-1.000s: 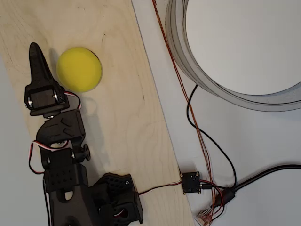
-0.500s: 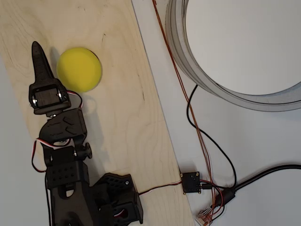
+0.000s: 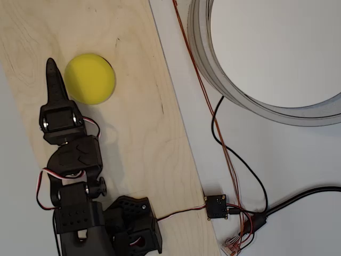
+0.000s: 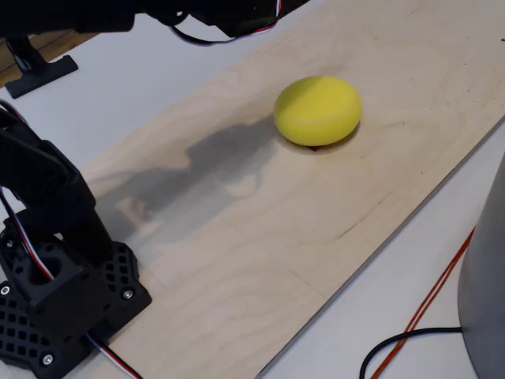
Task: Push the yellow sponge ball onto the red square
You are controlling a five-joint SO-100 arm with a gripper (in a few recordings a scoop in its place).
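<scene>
Ball (image 3: 89, 78) — yellow sponge, round — sat on the plywood board (image 3: 133, 133) near its left edge in the overhead view, a sliver of red just peeking from beneath it in the fixed view. Gripper (image 3: 52, 80) pointed alongside, just left of the ball, apparently apart from it; jaws were slightly open, clasping nothing. Judged late in the push — possibly already on the square. Next move: at most a gentle centring nudge.

red square (image 4: 316, 147) almost wholly hidden under yellow sponge ball (image 4: 318, 110)
</scene>
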